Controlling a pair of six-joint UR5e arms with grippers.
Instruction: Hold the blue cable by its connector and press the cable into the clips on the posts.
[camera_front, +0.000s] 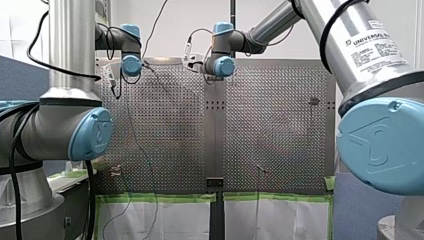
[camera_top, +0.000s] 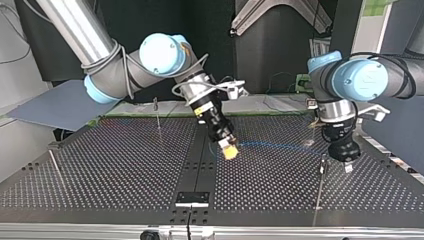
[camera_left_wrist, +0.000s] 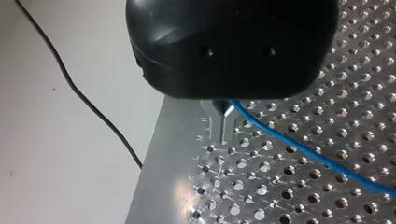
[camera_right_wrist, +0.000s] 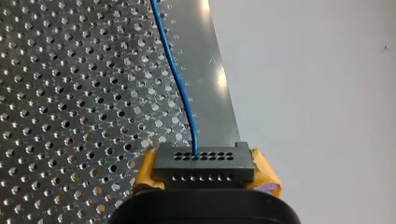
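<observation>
In the right wrist view my right gripper has its yellow pads shut on a dark multi-hole connector. The thin blue cable leaves that connector and runs ahead over the perforated plate. In the left wrist view my left gripper has its metal fingers shut on the blue cable just above the plate. In the top view my right gripper hangs near the table's middle. My left gripper is at that view's right. The cable stretches faintly between them.
Thin posts stand on the perforated table: one at the top view's right close to my left gripper, one at the far left, one at the back. A black wire lies beyond the plate's edge.
</observation>
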